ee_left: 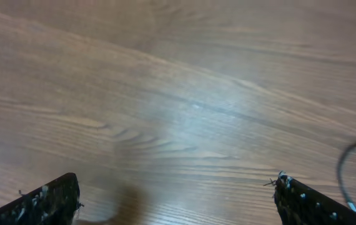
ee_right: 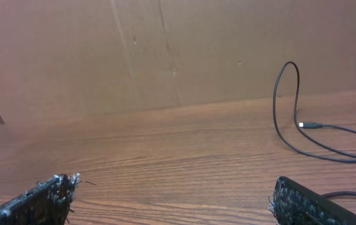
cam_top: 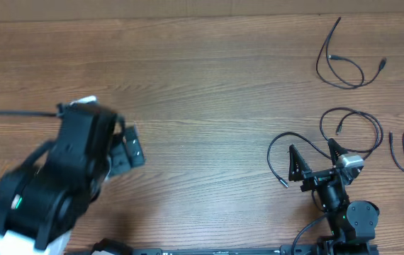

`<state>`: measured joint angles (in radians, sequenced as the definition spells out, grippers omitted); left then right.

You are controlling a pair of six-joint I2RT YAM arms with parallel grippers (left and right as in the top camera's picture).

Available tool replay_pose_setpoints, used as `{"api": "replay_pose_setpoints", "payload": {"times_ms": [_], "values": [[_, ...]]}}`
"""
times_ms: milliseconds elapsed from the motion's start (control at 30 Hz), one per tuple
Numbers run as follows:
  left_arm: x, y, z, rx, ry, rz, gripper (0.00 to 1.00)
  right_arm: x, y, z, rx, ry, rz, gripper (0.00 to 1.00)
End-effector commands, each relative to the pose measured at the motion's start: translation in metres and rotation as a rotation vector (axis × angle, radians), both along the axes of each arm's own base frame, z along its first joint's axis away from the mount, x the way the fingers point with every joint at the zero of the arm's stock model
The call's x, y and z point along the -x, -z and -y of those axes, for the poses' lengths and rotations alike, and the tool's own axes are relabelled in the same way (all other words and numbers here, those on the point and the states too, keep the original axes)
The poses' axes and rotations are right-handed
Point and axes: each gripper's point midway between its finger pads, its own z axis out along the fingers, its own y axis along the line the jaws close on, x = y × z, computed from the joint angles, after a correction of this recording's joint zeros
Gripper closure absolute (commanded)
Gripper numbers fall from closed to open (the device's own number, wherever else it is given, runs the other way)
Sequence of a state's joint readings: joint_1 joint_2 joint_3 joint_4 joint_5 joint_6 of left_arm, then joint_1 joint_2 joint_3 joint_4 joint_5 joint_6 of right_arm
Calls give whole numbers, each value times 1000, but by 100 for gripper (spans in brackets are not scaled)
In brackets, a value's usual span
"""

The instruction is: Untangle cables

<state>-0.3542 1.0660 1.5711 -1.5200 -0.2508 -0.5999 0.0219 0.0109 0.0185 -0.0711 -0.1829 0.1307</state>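
Plainly, both tools stand released and hold nothing. The left tool (ee_left: 178, 199) belongs to the bulky black arm (cam_top: 67, 177) over the left half of the brown wood-grain desk (cam_top: 209, 78). Its two black fingers (ee_left: 53, 200) are spread wide above bare wood. Only a curved piece of thin black cord (ee_left: 342, 165) shows at the right edge of that wrist view. The right tool (cam_top: 312, 156) sits well above the right side of the desk, its fingers likewise wide apart with nothing between them.

The thin black flexible cables all lie on the right part of the desk, well away from the left tool. The far cable (cam_top: 361, 74), a small loop with plug ends, lies near the back edge. In the right wrist view, a cord (ee_right: 276, 106) arches up in front of the brown cardboard wall (ee_right: 165, 50), with a silver plug on the desk beside it. The looped cable (cam_top: 351, 109) curls just beyond the right tool, and one arc runs past the fingertips; I cannot tell whether it touches them. The edge cable (cam_top: 393, 154) lies at the right border, cut off by the frame.
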Motion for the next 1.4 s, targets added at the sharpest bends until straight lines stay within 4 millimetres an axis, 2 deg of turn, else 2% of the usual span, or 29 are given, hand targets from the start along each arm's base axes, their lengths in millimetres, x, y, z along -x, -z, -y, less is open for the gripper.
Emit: {"api": "replay_pose_setpoints", "payload": {"times_ms": [0, 133, 267, 333, 500, 600, 733, 833, 933, 1100, 1367], "values": [[21, -18, -4, 49, 10, 93, 0, 0, 2, 0, 5, 0, 3, 0], [49, -33, 0, 148, 59, 182, 0, 0, 2, 0, 5, 0, 3, 0], [78, -50, -13, 190, 56, 306, 0, 0, 2, 0, 5, 0, 3, 0], [92, -49, -18, 199, 53, 327, 0, 0, 2, 0, 5, 0, 3, 0], [122, -33, -28, 220, 44, 368, 1, 0, 2, 0, 5, 0, 3, 0], [138, -15, -28, 248, 49, 394, 0, 0, 2, 0, 5, 0, 3, 0], [151, 14, -30, 264, 41, 420, 0, 0, 2, 0, 5, 0, 3, 0], [152, 39, -26, 262, 68, 441, 0, 0, 2, 0, 5, 0, 3, 0], [147, 48, -16, 257, 140, 484, 0, 0, 2, 0, 5, 0, 3, 0], [134, 38, 5, 222, 318, 618, 0, 0, 2, 0, 5, 0, 3, 0], [111, 27, 11, 187, 357, 715, 0, 0, 2, 0, 5, 0, 3, 0]]}}
